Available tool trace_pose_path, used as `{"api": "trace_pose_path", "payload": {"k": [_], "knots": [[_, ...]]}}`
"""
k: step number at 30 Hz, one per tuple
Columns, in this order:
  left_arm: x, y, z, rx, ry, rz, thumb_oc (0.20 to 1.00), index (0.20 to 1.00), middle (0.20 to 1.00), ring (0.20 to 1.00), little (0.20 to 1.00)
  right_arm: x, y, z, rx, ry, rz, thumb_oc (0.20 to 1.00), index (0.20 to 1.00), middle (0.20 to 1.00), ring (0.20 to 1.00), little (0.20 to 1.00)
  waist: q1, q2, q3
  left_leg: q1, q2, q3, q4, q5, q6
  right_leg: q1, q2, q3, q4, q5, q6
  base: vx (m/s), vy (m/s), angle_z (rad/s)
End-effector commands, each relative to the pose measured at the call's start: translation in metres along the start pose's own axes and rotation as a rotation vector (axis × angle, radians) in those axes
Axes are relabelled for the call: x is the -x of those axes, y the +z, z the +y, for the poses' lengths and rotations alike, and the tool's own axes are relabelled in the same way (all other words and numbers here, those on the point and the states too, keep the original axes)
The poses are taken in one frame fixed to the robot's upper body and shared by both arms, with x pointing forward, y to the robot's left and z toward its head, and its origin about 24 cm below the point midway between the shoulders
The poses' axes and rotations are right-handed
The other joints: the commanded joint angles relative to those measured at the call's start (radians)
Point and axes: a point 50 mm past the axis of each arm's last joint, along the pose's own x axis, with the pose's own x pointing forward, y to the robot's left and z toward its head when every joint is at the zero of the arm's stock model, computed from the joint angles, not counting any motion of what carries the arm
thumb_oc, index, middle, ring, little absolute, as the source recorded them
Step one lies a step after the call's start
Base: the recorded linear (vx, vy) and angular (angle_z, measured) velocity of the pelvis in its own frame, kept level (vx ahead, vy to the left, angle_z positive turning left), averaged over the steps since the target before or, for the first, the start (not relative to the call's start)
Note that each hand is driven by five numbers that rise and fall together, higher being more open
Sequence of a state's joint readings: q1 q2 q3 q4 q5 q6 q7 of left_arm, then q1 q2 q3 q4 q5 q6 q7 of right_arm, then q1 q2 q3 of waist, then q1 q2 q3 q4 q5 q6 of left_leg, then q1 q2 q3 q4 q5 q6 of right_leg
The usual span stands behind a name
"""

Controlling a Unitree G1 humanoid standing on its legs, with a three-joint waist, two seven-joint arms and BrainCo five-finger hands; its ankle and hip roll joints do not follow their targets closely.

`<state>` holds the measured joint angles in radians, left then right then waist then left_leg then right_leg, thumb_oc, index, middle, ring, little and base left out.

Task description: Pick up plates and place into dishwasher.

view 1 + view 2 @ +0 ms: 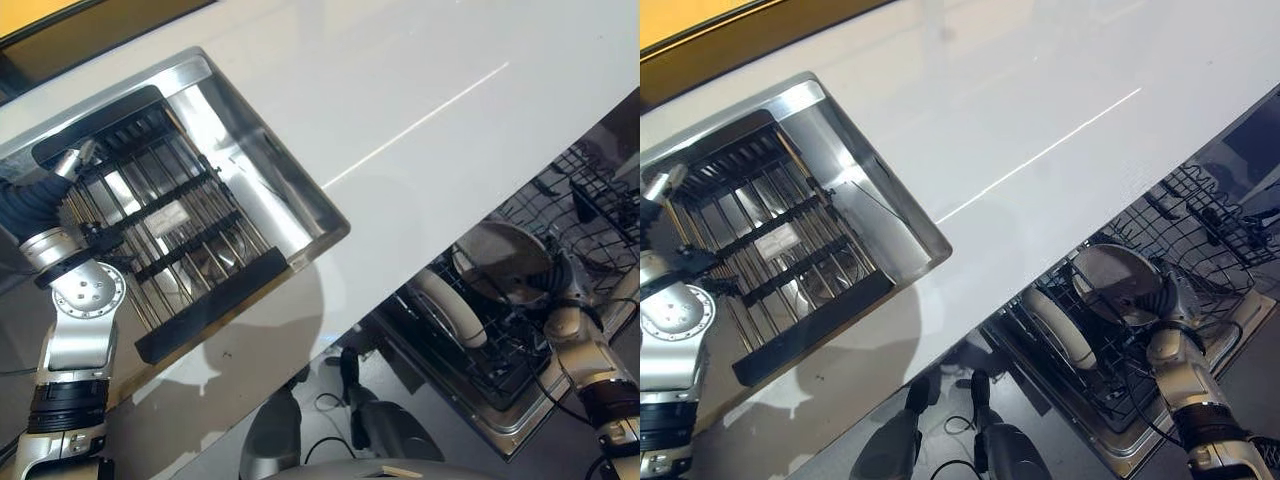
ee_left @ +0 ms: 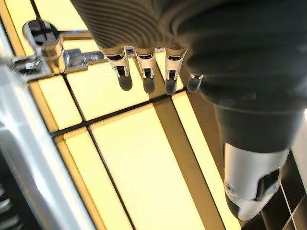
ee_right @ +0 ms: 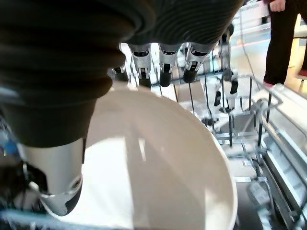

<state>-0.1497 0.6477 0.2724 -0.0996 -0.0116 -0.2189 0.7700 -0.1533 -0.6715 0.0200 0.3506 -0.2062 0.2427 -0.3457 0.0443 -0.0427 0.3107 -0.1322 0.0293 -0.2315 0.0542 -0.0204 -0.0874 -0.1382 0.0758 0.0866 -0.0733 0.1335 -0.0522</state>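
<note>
Plate (image 3: 158, 163) sits beside the open right hand (image 3: 158, 28), among the wires of the dishwasher rack (image 1: 560, 230). Another plate (image 1: 445, 305) stands upright in the rack beside it. Across the white bench (image 1: 400, 130), the left hand (image 2: 158, 28) hangs with fingers relaxed by the sink (image 1: 300, 195), which holds a black drying rack (image 1: 160, 220).

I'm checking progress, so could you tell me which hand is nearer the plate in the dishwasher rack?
Right. The right hand is open beside the plate in the rack; the left hand is far off, above the sink.
</note>
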Motion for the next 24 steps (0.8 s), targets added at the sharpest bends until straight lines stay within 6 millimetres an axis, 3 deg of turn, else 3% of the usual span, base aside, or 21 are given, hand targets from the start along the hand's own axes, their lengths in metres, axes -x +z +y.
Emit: {"api": "trace_pose_path", "payload": {"k": [1,9,12,18,24], "knots": [[0.009,0.002,0.005,-0.070,-0.090,-0.071,1.000,1.000,1.000,1.000,1.000,0.009,-0.016,-0.017,0.037,-0.051,0.017,1.000,1.000,1.000,1.000,1.000,-0.013,0.020,-0.136,-0.042,0.018,0.007,-0.058,0.099,0.071,0.000,-0.029,-0.040,0.119,-0.114,0.040,-0.02,-0.015,-0.19],[0.029,-0.014,0.025,-0.123,-0.086,0.019,1.000,1.000,1.000,1.000,1.000,0.025,-0.014,-0.026,-0.081,-0.148,0.013,1.000,1.000,1.000,1.000,1.000,-0.035,0.027,-0.169,-0.025,0.021,0.072,0.015,0.063,0.066,0.040,-0.035,-0.019,0.094,-0.097,0.043,-0.04,0.007,-0.13],[0.037,-0.015,0.027,-0.119,-0.110,0.041,1.000,1.000,1.000,1.000,1.000,0.034,-0.022,-0.023,-0.076,-0.142,0.038,1.000,1.000,1.000,1.000,1.000,-0.049,0.018,-0.181,-0.031,0.011,0.135,0.111,0.022,0.064,0.059,-0.053,-0.021,0.081,-0.084,0.046,-0.04,0.041,-0.02],[0.053,-0.024,0.034,-0.143,-0.122,0.119,1.000,1.000,1.000,1.000,1.000,0.042,-0.028,-0.019,-0.134,-0.151,0.054,1.000,1.000,1.000,1.000,1.000,-0.091,0.022,-0.202,-0.029,-0.028,0.243,0.327,-0.046,0.094,0.100,-0.063,0.019,0.086,-0.077,0.039,0.01,0.154,-0.06],[0.068,-0.029,0.036,-0.143,-0.143,0.185,1.000,1.000,1.000,1.000,1.000,0.059,-0.042,-0.009,-0.262,-0.225,0.140,1.000,1.000,1.000,1.000,1.000,-0.129,0.066,-0.210,0.040,-0.056,0.266,0.250,-0.078,0.114,0.108,-0.084,0.067,0.098,-0.076,0.060,-0.06,0.280,-0.15]]}}
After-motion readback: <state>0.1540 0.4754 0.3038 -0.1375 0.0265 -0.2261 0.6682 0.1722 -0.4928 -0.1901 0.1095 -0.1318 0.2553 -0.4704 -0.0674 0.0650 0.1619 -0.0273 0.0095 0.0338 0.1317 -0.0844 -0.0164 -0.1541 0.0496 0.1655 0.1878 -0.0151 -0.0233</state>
